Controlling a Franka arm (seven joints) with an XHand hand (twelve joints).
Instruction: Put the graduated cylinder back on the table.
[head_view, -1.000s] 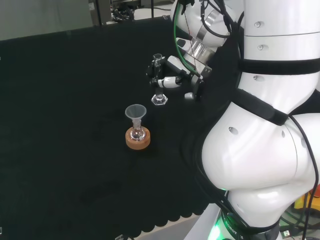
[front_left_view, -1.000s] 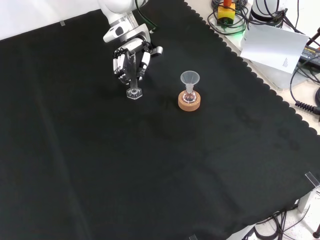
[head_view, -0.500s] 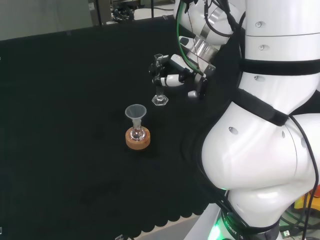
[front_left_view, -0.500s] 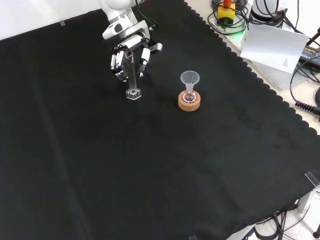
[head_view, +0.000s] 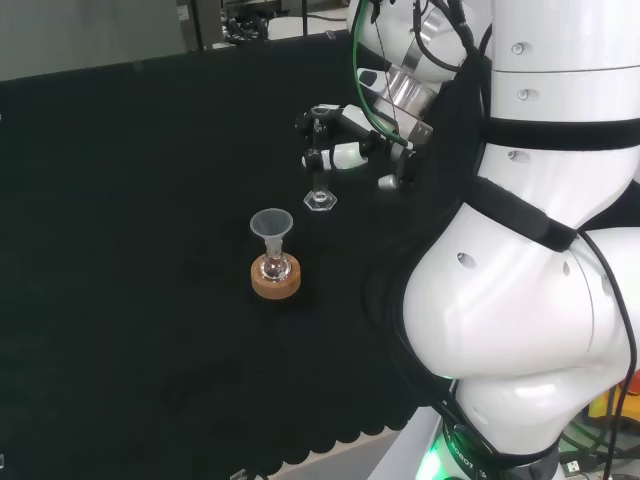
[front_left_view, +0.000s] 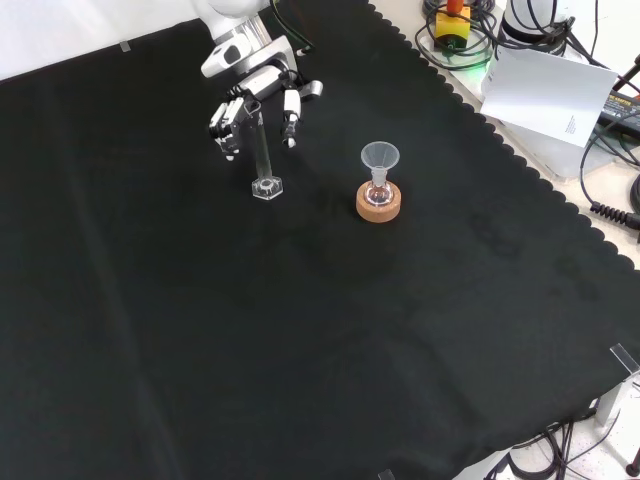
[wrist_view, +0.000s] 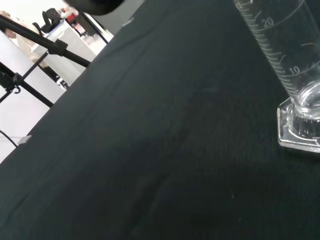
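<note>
On the black cloth (front_left_view: 300, 330), upright graduated cylinder (front_left_view: 264, 160), robot hand (front_left_view: 252, 98) beside.

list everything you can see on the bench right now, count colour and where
cylinder: 1, clear, upright on the cloth, left of the funnel in the front view
funnel: 1, clear, sitting in the flask
flask: 1, clear, small, on the cork ring
cork ring: 1, tan, mid cloth
cloth: 1, black, covers the bench
paper: 1, white, off the cloth at the front view's upper right
arm: 1, white, at the head view's right
hand: 1, black and white, fingers spread about the cylinder's top
</note>
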